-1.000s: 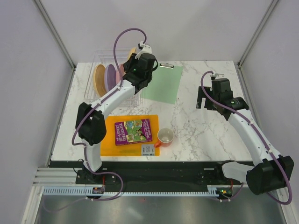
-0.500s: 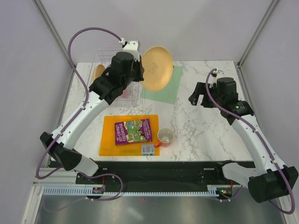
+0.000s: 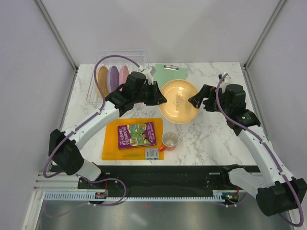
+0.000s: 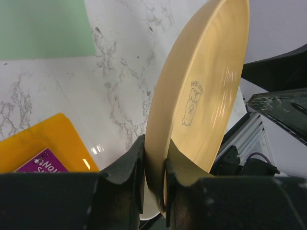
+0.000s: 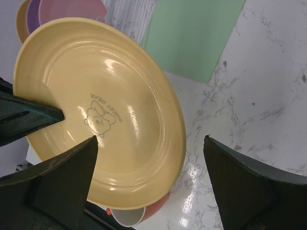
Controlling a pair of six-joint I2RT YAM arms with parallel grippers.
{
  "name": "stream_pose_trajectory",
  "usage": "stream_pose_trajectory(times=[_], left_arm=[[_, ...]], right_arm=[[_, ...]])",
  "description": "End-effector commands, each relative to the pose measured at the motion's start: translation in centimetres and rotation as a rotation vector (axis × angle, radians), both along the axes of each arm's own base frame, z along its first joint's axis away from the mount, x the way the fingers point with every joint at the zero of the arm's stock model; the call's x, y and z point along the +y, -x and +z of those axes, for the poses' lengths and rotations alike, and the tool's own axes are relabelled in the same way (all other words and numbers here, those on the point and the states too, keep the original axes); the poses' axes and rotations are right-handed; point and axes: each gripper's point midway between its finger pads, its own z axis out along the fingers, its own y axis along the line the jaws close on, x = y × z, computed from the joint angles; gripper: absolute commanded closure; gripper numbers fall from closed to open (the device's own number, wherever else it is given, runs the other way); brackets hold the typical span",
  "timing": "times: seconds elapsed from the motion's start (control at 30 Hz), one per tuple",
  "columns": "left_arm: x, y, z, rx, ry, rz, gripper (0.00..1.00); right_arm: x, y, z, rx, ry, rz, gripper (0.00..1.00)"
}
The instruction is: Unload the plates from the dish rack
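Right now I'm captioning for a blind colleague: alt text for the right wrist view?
A round yellow-orange plate with a bear print fills the view, pinched at the rim by the left arm's dark fingers. The right arm's own fingers stand open either side of it, above a marble table and green clipboard.

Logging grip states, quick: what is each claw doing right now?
Left claw: closed on the rim of the yellow plate.
Right claw: open, holding nothing.
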Motion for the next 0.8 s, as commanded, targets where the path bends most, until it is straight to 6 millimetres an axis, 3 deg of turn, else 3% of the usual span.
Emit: stream_pose_trajectory(times=[0.0,0.13,0.33,0.37,0.47,0.53,0.57,0.6,0.63,0.67,0.73,0.77], left_arm=[[-0.6,0.8,5.5,-0.084,0.174,-0.011,0.98],[-0.4,1.0,5.8,-0.092,0.195,-0.012,0.98],[-0.8,2.0,5.8,-0.069,0.318,-0.080,0.98],[-0.8,1.5,6.7,-0.104,0.367,-0.089,0.98],[-0.6,1.9,5.8,-0.048,0.433,-0.117,0.98],[-0.5,2.0,5.3,-0.033,0.450,-0.125,0.98],[-0.2,1.8,5.0,-0.029,0.446,-0.117,0.93],[-0.1,1.6,4.5,-0.020,0.435,-0.109,0.72],[0.0,1.6,4.2,-0.014,0.428,-0.110,0.58],[0.2,1.5,3.9,-0.013,0.419,-0.106,0.35],[0.8,1.2,2.7,-0.018,0.361,-0.081,0.25],[1.3,1.1,2.6,-0.030,0.337,-0.064,0.10]], right_arm=[[0.2,-0.2,-0.2,-0.011,-0.025,-0.012,0.02],[0.1,0.0,-0.4,-0.018,-0.014,-0.006,0.04],[1.5,0.3,-0.1,-0.039,-0.059,0.075,0.44],[2.1,0.7,0.0,-0.033,-0.086,0.109,0.61],[2.8,1.0,0.8,-0.056,-0.129,0.140,1.00],[2.8,1.1,1.3,-0.063,-0.146,0.139,1.00],[2.8,1.1,1.5,-0.069,-0.144,0.138,1.00],[2.3,1.0,1.9,-0.088,-0.140,0.108,1.00],[1.7,1.0,2.0,-0.094,-0.130,0.081,1.00],[1.3,0.8,2.4,-0.105,-0.121,0.058,1.00],[-1.4,0.3,2.0,-0.098,-0.033,-0.066,1.00],[-2.5,0.0,2.9,-0.117,-0.001,-0.113,1.00]])
